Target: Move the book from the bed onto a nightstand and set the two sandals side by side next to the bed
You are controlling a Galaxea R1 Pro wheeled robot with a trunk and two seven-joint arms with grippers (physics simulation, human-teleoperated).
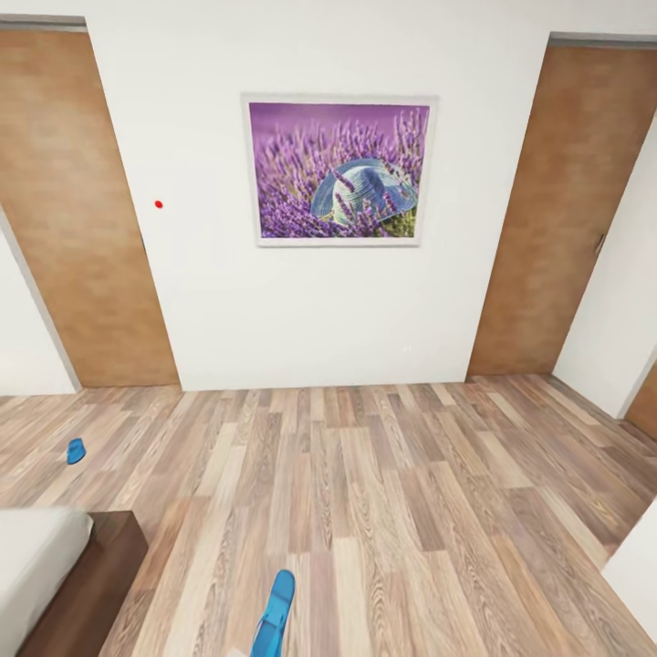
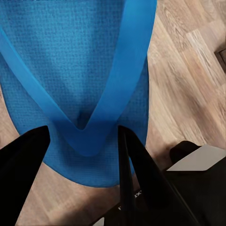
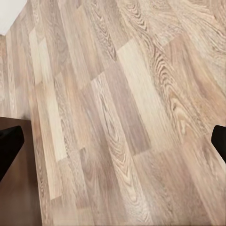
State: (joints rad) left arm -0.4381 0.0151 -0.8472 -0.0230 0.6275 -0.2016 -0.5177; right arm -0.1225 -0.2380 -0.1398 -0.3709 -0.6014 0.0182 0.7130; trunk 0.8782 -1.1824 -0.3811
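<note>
One bright blue sandal point(image 2: 80, 61) lies between the black fingers of my left gripper point(image 2: 82, 132), which is shut on the V of its strap near the toe end. In the head view this sandal point(image 1: 274, 616) is held roughly flat above the floor at the bottom centre. The other blue sandal point(image 1: 76, 450) lies flat on the wood floor at the far left. A corner of the bed point(image 1: 36, 557), grey mattress on a dark brown frame point(image 1: 105, 575), is at the lower left. My right gripper point(image 3: 113, 146) is open over bare planks. The book and nightstand are out of view.
A white wall with the lavender picture point(image 1: 339, 171) faces me, with brown doors at the left point(image 1: 78, 228) and right point(image 1: 557, 219). Wide wood-plank floor point(image 1: 411, 493) lies between me and the wall. A white wall corner point(image 1: 634, 566) juts in at the lower right.
</note>
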